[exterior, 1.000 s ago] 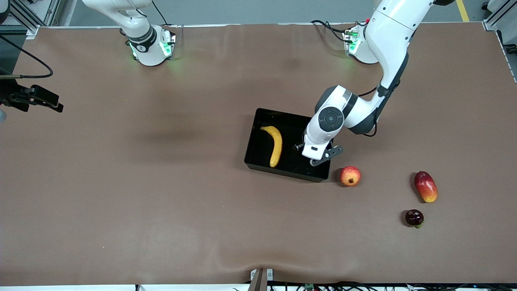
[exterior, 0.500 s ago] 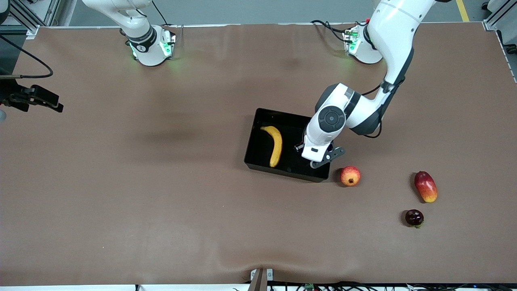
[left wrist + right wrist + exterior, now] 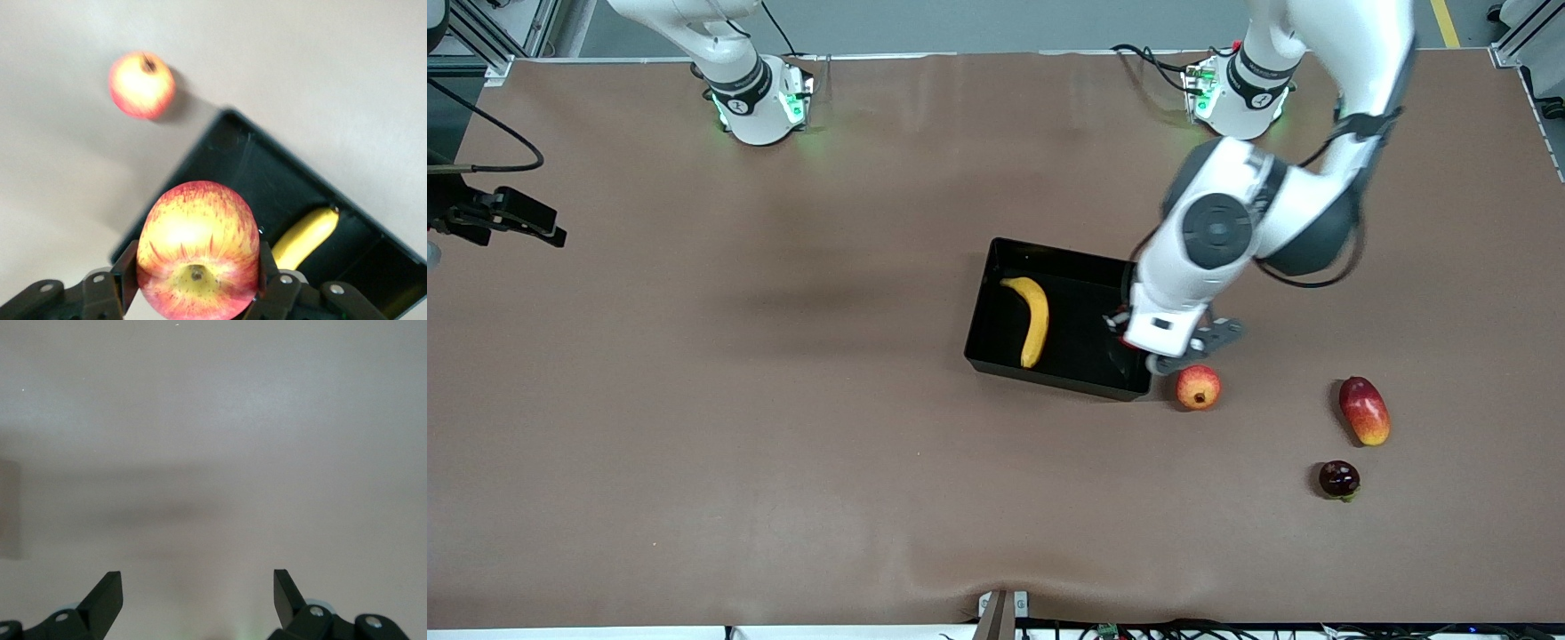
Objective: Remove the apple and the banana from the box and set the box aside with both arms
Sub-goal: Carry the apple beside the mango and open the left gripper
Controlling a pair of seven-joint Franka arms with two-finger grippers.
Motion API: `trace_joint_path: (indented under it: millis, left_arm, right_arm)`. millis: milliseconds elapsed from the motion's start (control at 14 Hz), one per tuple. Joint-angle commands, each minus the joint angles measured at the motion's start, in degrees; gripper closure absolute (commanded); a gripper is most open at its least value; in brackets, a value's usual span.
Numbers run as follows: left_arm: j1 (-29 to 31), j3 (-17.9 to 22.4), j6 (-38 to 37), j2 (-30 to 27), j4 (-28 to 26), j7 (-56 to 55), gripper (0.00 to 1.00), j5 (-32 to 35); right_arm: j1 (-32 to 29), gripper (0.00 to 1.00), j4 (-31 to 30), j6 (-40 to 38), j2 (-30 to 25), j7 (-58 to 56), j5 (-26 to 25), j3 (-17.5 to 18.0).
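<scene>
My left gripper (image 3: 1158,354) is shut on the red apple with yellow streaks (image 3: 198,247). It holds the apple in the air over the corner of the black tray (image 3: 1049,380) at the left arm's end, nearest the front camera. The hand hides the apple in the front view. The yellow banana (image 3: 1034,320) lies inside the tray. It also shows in the left wrist view (image 3: 303,237), as does the tray (image 3: 267,173). My right gripper (image 3: 198,587) is open and empty over bare table.
A round orange-red fruit with a dark crown tip (image 3: 1198,388) lies on the table just beside the tray's corner, also in the left wrist view (image 3: 141,85). A red-yellow mango (image 3: 1364,410) and a small dark fruit (image 3: 1339,478) lie toward the left arm's end.
The left arm has risen and swung toward its own end of the table. Its gripper has gone from over the tray's inside to over the tray's corner. The fruits on the table have not moved.
</scene>
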Motion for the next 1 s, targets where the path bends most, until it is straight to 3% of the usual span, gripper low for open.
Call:
trace_joint_path:
  millis: [0,357,500,929]
  left_arm:
    - [5.5,-0.1,-2.3,-0.2,1.9,8.1,1.0,0.8]
    - [14.7,0.1,-1.7,2.8,1.8,23.1,1.0,1.3]
    - [16.7,0.1,-0.1,5.2,1.9,24.5,1.0,4.9]
    - [19.5,0.2,12.8,13.3,2.9,24.5,1.0,7.7]
  right_arm:
    - [-0.1,0.0,1.3,-0.6,0.5,0.7,0.0,0.1]
    - [-0.1,0.0,1.3,-0.8,0.6,0.7,0.0,0.1]
    - [-0.1,0.0,1.3,-0.8,0.6,0.8,0.0,0.1]
    - [0.1,0.0,1.2,-0.6,0.9,0.7,0.0,0.1]
